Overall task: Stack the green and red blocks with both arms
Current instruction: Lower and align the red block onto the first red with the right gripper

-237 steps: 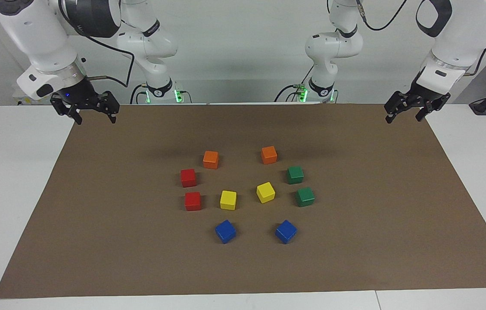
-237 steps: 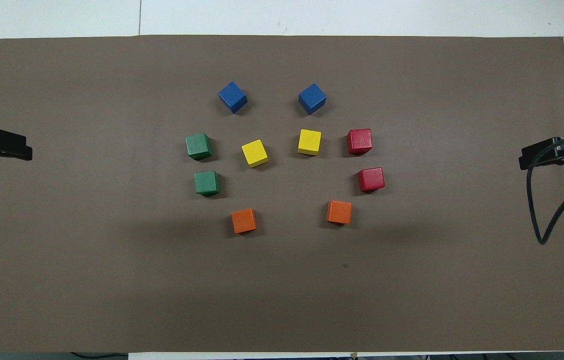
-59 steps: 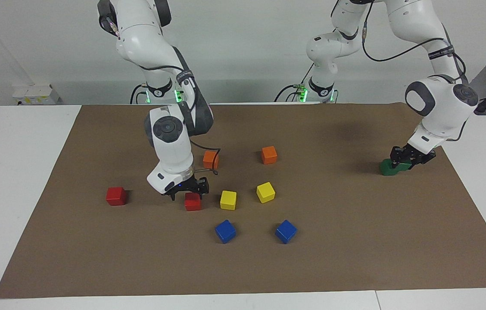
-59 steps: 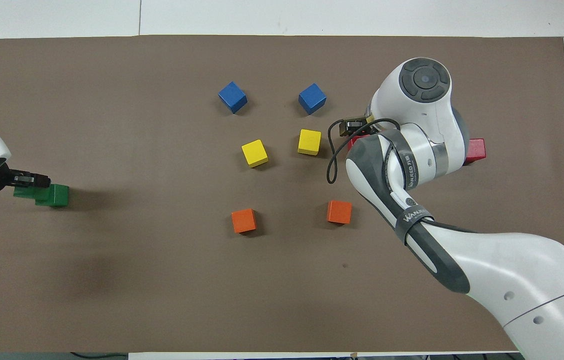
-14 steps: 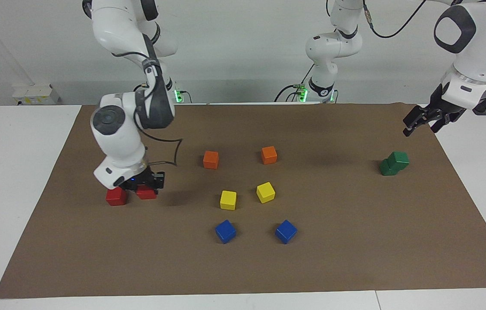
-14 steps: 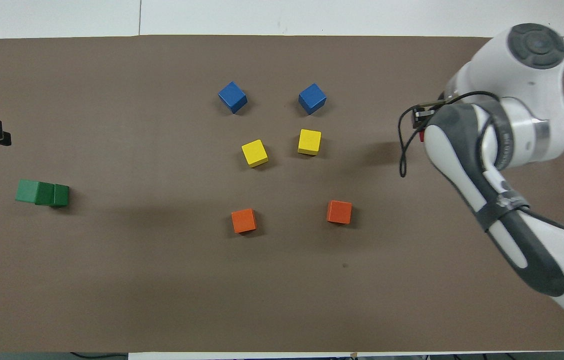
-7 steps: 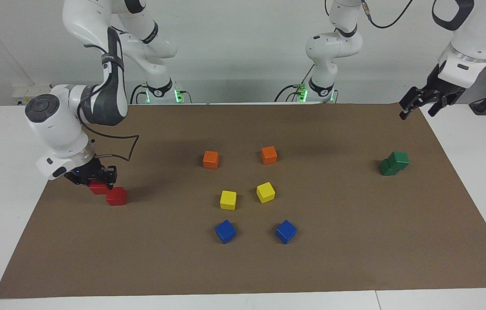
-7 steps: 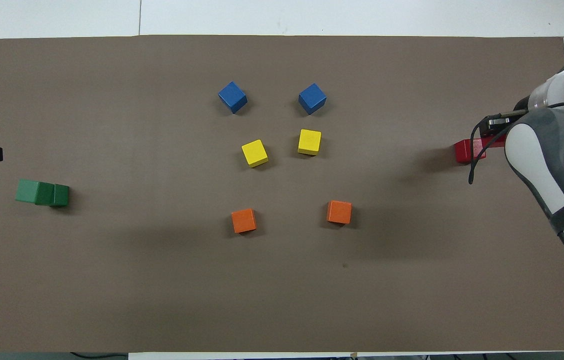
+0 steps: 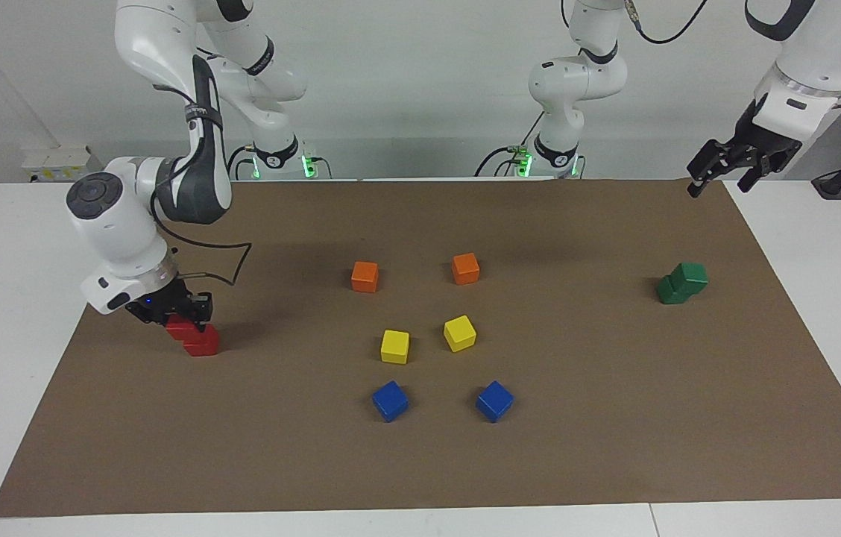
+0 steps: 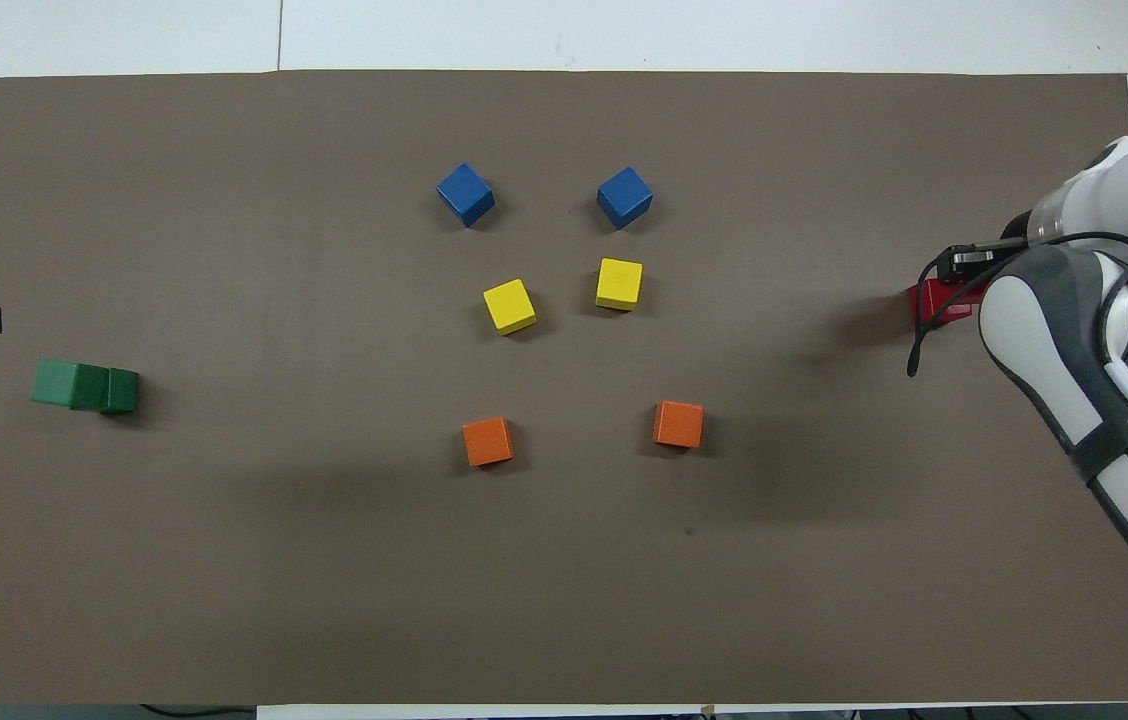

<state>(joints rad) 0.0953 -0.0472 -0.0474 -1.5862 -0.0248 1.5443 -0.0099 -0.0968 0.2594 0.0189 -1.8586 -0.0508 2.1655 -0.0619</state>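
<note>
Right gripper [image 9: 180,317] clamped on upper red block [image 9: 177,325], offset over lower red block [image 9: 202,341]; release risks toppling; left gripper [image 9: 734,165] spread, empty

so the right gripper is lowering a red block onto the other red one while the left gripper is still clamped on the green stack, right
Not quite. The left gripper is up in the air, away from the green stack, holding nothing; the facing view shows it. The right gripper does hold a red block at the other red block.

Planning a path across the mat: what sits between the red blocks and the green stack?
Between the red blocks and the green stack, the facing view shows two orange cubes, with two yellow cubes slightly farther from the robots.
</note>
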